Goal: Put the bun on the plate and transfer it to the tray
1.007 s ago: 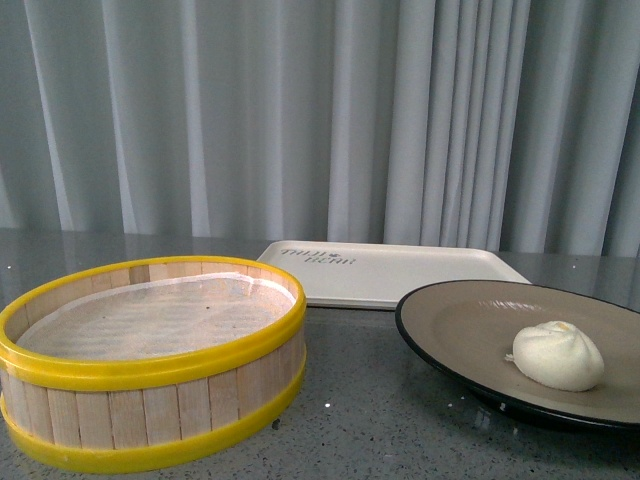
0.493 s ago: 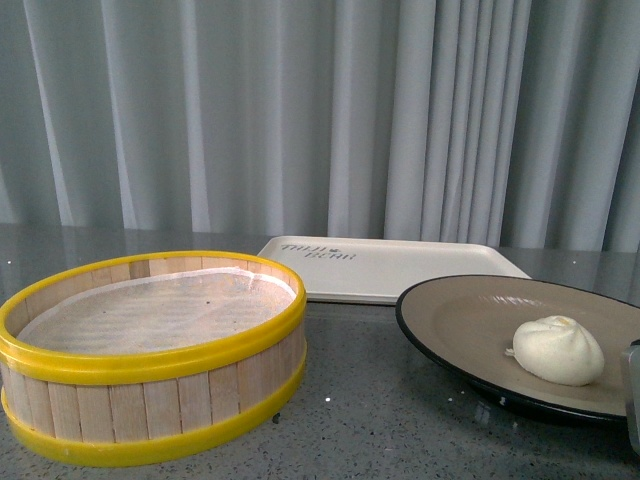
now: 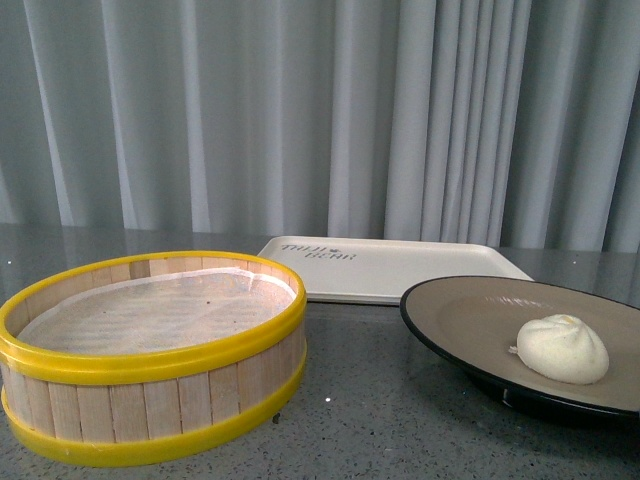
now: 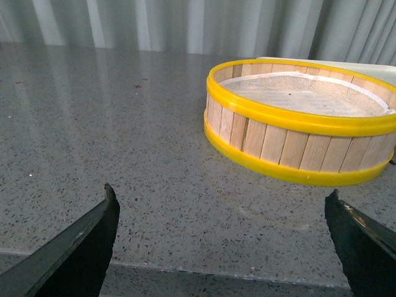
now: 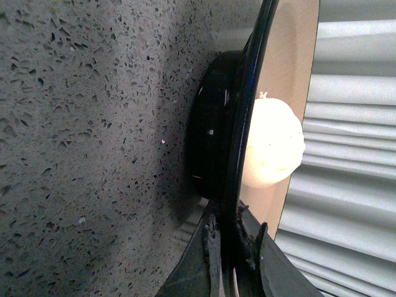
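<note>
Since half a second ago: the grey finger that showed at the 4 o'clock edge of the front view is gone from it. The wide round beige-grey plate with glossy black rim (image 3: 470, 320) has slid slightly toward 3 o'clock, carrying the small off-white pleated bun (image 3: 562, 348).

The right gripper (image 5: 232, 238) is pinching the plate rim, one finger on each side, per the right wrist view. I cannot tell whether the black foot has left the speckled grey bench (image 3: 380, 420). The bun sits inside the plate toward its 4 o'clock side, upright and clear of the rim.

The left gripper (image 4: 221, 192) is spread wide with nothing between its fingers, hovering over bare bench. The round wooden steamer basket with yellow rims (image 3: 150, 400) is near it, toward 1 o'clock in the left wrist view.

The flat cream-white rectangular tray (image 3: 420, 270) has nothing on it. It lies at 11 o'clock from the plate, just behind it.

Judgement: bun-on-plate is done and the transfer is starting. The plate is held at a single point on its rim, so any tilt could roll the bun.
</note>
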